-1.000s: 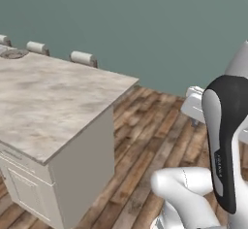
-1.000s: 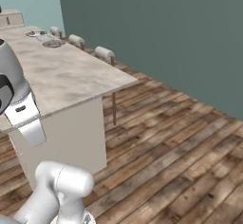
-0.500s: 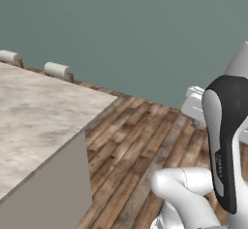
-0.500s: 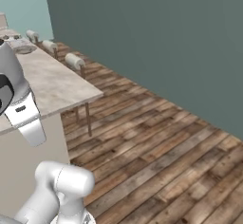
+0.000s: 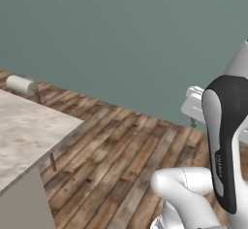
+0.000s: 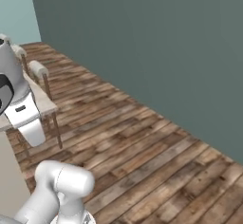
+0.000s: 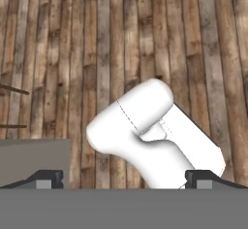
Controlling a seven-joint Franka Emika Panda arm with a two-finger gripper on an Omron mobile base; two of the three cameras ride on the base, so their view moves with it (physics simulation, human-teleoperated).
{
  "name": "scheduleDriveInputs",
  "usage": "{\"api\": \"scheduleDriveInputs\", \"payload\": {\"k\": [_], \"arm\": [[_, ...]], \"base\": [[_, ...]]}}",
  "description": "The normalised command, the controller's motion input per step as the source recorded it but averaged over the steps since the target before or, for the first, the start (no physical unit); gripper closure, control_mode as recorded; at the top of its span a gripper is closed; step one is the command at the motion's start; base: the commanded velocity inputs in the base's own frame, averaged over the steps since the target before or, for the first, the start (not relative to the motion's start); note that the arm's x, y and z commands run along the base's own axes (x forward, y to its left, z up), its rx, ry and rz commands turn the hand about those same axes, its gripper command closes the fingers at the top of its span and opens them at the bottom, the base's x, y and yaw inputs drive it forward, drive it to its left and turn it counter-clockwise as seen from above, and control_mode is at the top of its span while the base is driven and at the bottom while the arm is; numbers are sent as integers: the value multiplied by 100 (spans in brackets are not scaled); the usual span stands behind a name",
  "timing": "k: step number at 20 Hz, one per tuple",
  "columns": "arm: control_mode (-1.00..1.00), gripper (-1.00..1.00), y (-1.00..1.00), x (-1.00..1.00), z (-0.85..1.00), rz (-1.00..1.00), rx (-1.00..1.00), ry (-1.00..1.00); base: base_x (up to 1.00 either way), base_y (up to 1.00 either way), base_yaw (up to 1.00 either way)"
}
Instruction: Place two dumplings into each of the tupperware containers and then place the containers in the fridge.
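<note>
A: gripper (image 7: 124,178) status?
B: hand view has both dark finger tips (image 7: 47,178) at the bottom edge, set far apart; jaws wide open, nothing between them; it hangs above the brown wooden plank floor (image 7: 121,39), looking straight down at it.

A: task items, where are they?
B: can't place the dumplings, the tupperware containers or the fridge from these frames; nothing to report on them.

A: what's around then?
B: left base view: corner of a pale marbled stone table (image 5: 24,136) at lower left, grey side panel under it; a white-cushioned stool with thin wooden legs (image 5: 22,85) just beyond its far edge; a white part of the robot itself partly hidden behind the arm; flat teal-grey wall (image 5: 126,39) across the back; plank floor runs from the table to the wall.

A: right side?
B: right base view: table edge at far left, mostly behind the arm; two white-cushioned stools on wooden legs (image 6: 38,69) beside it, thin legs reaching the floor; same teal-grey wall runs diagonally across the upper right; a paler wall section (image 6: 16,9) in the top left corner.

A: gripper near the table?
B: a grey slab edge shows low left in the hand view; can't tell whether it's the table.
</note>
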Motion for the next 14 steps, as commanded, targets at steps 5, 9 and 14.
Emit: {"api": "scheduleDriveInputs", "payload": {"k": [5,9,14], "arm": [[100,-100,0,0,0,0,0,0],[100,-100,0,0,0,0,0,0],[100,-100,0,0,0,0,0,0]], "base": [[72,-100,0],[100,-81,25],[100,-77,40]]}}
